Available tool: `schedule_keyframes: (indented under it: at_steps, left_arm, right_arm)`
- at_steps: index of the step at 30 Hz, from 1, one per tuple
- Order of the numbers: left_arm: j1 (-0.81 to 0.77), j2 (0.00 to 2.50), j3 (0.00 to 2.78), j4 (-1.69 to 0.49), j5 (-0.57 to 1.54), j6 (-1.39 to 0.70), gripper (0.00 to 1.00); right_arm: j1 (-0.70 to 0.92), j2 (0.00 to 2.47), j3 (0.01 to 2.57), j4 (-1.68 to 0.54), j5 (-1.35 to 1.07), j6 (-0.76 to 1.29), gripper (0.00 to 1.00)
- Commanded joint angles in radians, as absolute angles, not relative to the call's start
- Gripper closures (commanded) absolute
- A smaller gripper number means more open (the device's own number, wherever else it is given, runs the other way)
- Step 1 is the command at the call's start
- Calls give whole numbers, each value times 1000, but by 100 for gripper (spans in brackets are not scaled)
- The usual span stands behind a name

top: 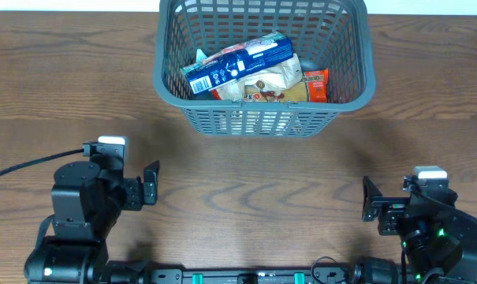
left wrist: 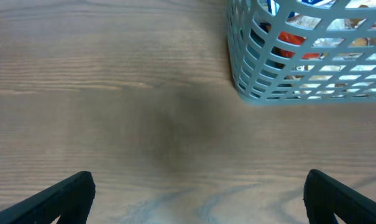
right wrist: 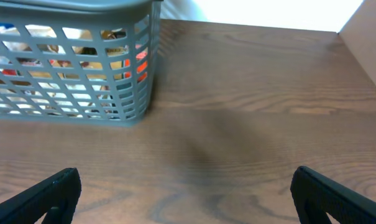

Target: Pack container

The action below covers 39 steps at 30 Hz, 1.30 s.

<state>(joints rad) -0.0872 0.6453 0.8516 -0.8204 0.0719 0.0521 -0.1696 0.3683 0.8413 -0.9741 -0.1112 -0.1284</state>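
The container, a grey slotted basket, stands at the far middle of the table. It holds a blue packet, a tan packet and a red packet. Its corner also shows in the left wrist view and in the right wrist view. My left gripper is open and empty at the near left, well short of the basket; in its own view only bare wood lies between the fingers. My right gripper is open and empty at the near right, with bare wood between its fingers.
The wooden table lies bare between the two arms and the basket. A black cable runs off to the left from the left arm. The table's far right edge shows in the right wrist view.
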Motion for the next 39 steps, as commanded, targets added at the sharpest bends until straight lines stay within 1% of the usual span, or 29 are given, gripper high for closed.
schedule_keyframes:
  at_steps: [1, 6, 27, 32, 36, 39]
  left_arm:
    - [-91, 640, 847, -795, 57, 36, 1]
    - [-91, 645, 847, -786, 13, 36, 1]
    - [-91, 645, 847, -810, 14, 36, 1]
    - [-91, 645, 847, -810, 14, 36, 1]
    - [-91, 645, 847, -810, 14, 36, 1]
    - [-91, 645, 847, -810, 14, 36, 1]
  right_arm:
    - [-162, 366, 819, -973, -94, -155, 1]
    - [-162, 366, 816, -980, -105, -154, 1]
    - [-162, 366, 816, -991, -105, -154, 1]
    - [-162, 336, 816, -998, -92, -159, 1]
    - [-116, 280, 803, -989, -167, -157, 1]
    - [-61, 200, 741, -929, -216, -158, 1]
